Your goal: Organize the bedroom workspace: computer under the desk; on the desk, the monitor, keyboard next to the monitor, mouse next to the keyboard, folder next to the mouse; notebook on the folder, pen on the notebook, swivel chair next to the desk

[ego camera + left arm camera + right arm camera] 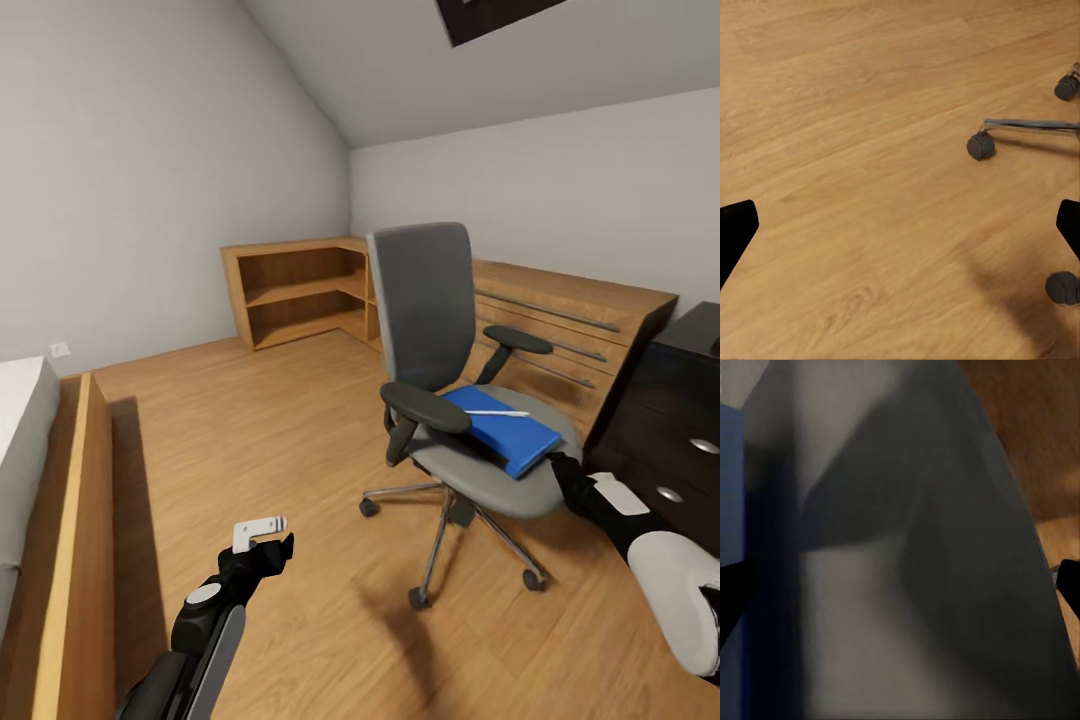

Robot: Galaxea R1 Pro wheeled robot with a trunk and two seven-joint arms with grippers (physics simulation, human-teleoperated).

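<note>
A grey swivel chair (pixel 430 300) stands mid-room on the wood floor. On its seat (pixel 915 585) lies a flat blue item (pixel 505 430), folder or notebook, I cannot tell which, with a white pen (pixel 497 412) on top. My right gripper (pixel 562 470) is at the seat's right rim beside the blue item (pixel 731 510); its fingertips (pixel 735 592) stand wide apart, open, nothing between them. My left gripper (pixel 268 535) hangs low over bare floor to the chair's left, open (pixel 900 232), with the chair's casters (pixel 980 146) ahead of it.
A wooden corner shelf unit (pixel 300 290) stands at the back wall. A long wooden unit with drawer fronts (pixel 570 320) runs along the right wall, then a dark drawer cabinet (pixel 680 440). A bed's wooden frame (pixel 75 520) borders the left.
</note>
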